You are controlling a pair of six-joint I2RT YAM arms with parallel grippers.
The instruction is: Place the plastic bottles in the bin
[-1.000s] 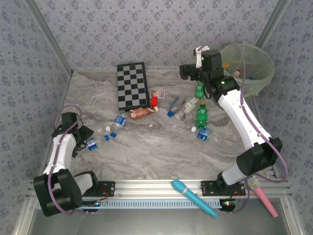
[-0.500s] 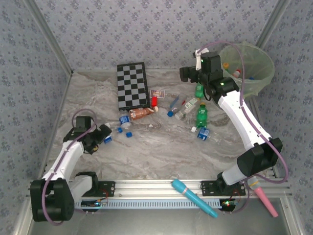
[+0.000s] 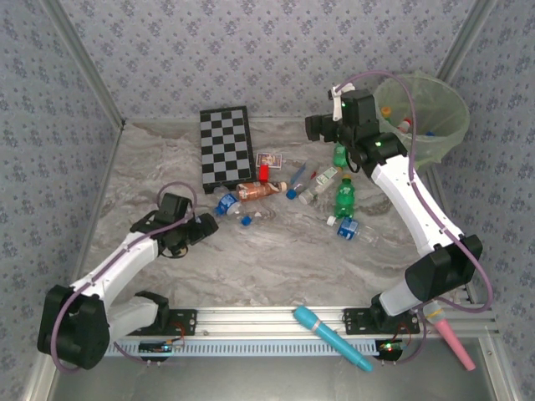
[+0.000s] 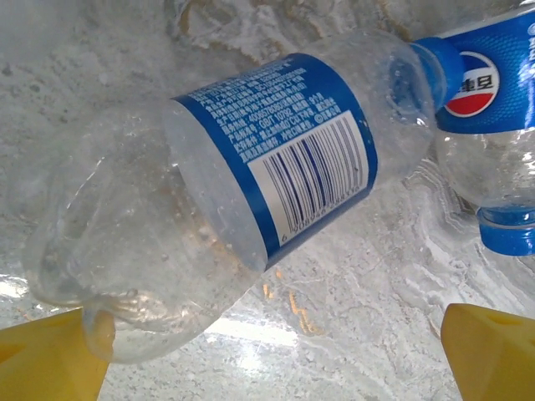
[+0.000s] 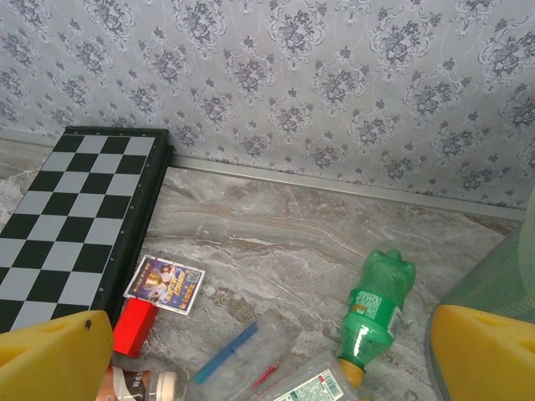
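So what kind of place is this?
Probably a robot test cell, not a home: wallpapered panels box in a marble-look table, an aluminium rail edges it, and plastic bottles lie scattered near a lined bin.

Right-edge bottle (image 4: 487,92) partly off-frame

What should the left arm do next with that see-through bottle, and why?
Probably lower and close the left jaws on the clear bottle: they stand open, with its blue-labelled body lying between the yellow fingertips, not yet gripped.
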